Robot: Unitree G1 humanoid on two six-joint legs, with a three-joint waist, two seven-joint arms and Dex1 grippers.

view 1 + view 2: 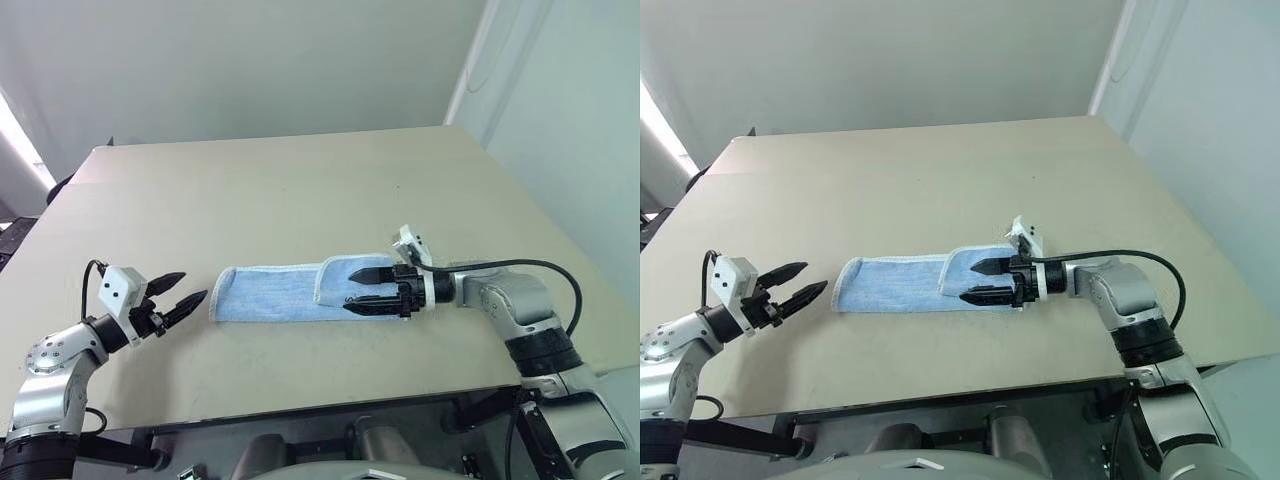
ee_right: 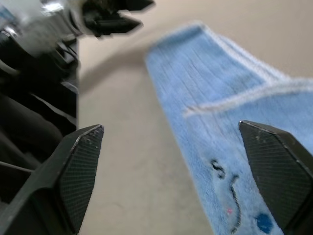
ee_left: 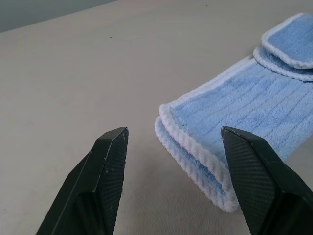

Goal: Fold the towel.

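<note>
Towel [image 1: 285, 293] runs left-right at frame center; my right hand [image 1: 368, 288], spread, hovers over its folded right end; left hand [image 1: 178, 290], spread, sits just off the left end.

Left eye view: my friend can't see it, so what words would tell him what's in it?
A light-blue towel lies folded into a long strip on a beige table. The right gripper hangs open over its folded-over right end, and the left gripper waits open just off its left end.
</note>
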